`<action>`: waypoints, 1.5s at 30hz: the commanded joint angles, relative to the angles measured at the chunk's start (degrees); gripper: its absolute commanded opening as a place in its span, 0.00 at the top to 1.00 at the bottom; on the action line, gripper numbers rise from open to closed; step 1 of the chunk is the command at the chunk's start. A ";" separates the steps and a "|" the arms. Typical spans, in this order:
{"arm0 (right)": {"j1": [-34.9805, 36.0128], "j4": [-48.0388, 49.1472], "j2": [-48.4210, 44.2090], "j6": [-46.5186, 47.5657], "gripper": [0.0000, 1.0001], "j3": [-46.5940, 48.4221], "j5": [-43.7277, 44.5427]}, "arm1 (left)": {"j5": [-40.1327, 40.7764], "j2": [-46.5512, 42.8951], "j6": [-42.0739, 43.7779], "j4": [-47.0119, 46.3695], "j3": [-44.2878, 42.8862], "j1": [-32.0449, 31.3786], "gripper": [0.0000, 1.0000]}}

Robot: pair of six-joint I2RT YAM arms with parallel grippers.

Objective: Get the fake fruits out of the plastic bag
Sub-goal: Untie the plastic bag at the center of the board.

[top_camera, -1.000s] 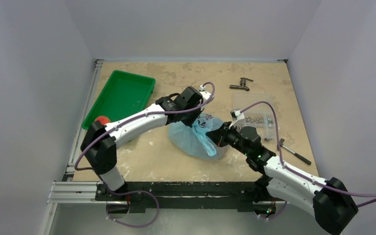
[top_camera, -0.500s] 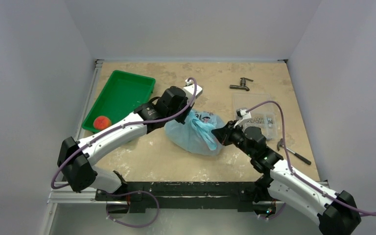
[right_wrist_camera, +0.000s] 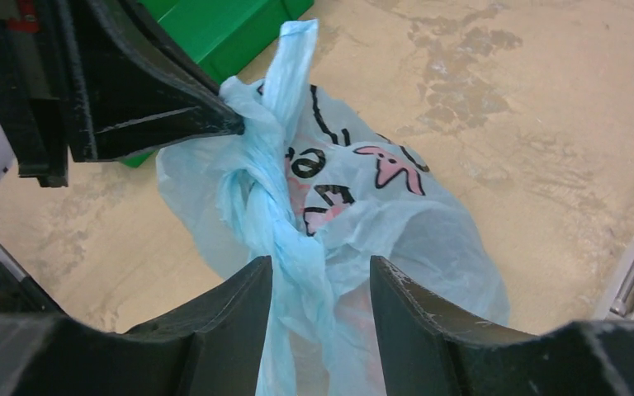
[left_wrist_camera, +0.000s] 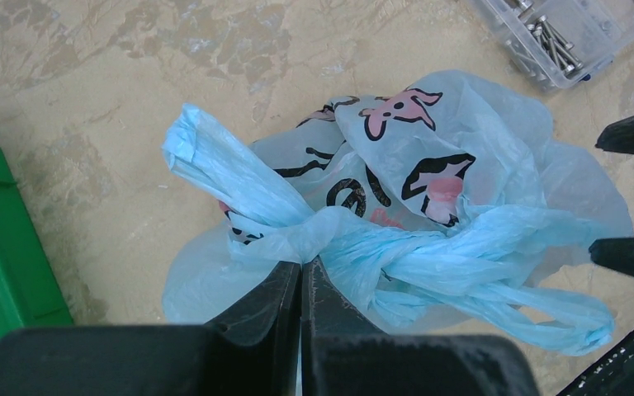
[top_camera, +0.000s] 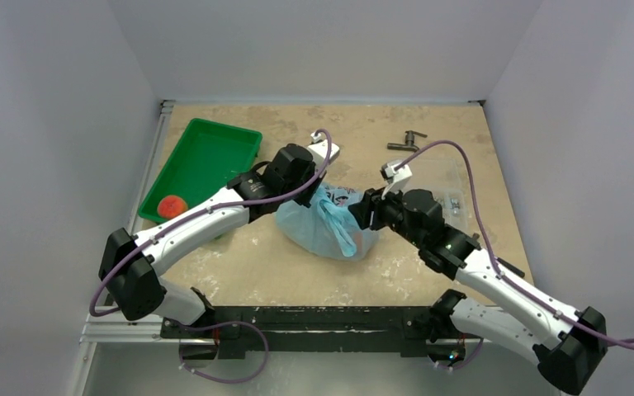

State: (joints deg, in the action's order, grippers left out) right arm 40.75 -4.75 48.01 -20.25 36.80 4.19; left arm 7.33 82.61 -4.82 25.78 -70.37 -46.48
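Top external view: light-blue plastic bag (top_camera: 330,235) sits on the bench (top_camera: 248,264) about midway between the left and right edges, slightly closer to the near edge than the far one. Both arms reach in and meet over it, one from each side. Green tray (top_camera: 206,157) lies along the left edge toward the far-left corner. One red-peach fruit (top_camera: 171,205) rests in the tray's near end, well apart from the bag. Clear box (top_camera: 456,202) of small metal parts sits toward the right edge, partly behind the right arm. Dark metal tap fitting (top_camera: 404,143) lies near the far edge, right of centre.

Left wrist view: left pincer (left_wrist_camera: 301,276) has its fingers pressed together, pinching the bag at the twisted handles (left_wrist_camera: 429,247), just where they bunch into a knot. One handle loop sticks out up and to the left of that knot. Dark-and-pink cartoon print faces up. Bag body bulges beneath; I cannot tell through the film what lies inside.

Right wrist view: right pincer (right_wrist_camera: 320,268) is spread, one finger on each side of the twisted handles, which run down through the gap closer to one finger. Not clamped on them. Left pincer's tip meets the handles further up, on the tray side.
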 commanded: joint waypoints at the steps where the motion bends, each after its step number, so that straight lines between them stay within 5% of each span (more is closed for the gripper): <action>1: 4.64 -0.24 5.22 7.61 0.50 5.44 1.42 | -0.25 0.11 1.13 -1.62 -1.09 0.42 1.00; 13: 11.43 3.08 18.84 15.28 0.50 11.22 7.99 | -1.31 0.14 0.88 -1.70 -1.17 0.42 1.00; 19: 12.32 7.01 20.50 12.97 0.62 9.21 13.19 | -1.34 0.01 0.78 -1.70 -1.09 0.49 1.00; 28: 12.33 14.89 11.17 -1.04 1.00 -1.16 14.62 | 2.72 -2.03 -0.60 -2.33 -0.05 1.94 1.00; 34: 12.25 25.94 -6.51 -19.88 1.00 -20.53 15.84 | 2.26 -4.86 -4.07 -4.15 1.72 6.06 1.00; 37: 12.25 24.18 -12.30 -27.50 1.00 -24.95 19.19 | -0.41 -5.17 -5.18 -5.00 2.08 7.62 1.00; 45: 12.25 14.06 -7.89 -15.10 1.00 -15.34 19.68 | -2.92 -4.35 -5.11 -4.87 1.74 7.81 1.00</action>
State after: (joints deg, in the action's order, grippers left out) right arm 52.93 15.31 36.58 -40.53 14.26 21.61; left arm 3.55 79.37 -9.72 24.10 -68.45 -39.77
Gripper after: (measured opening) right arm 0.008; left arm 0.008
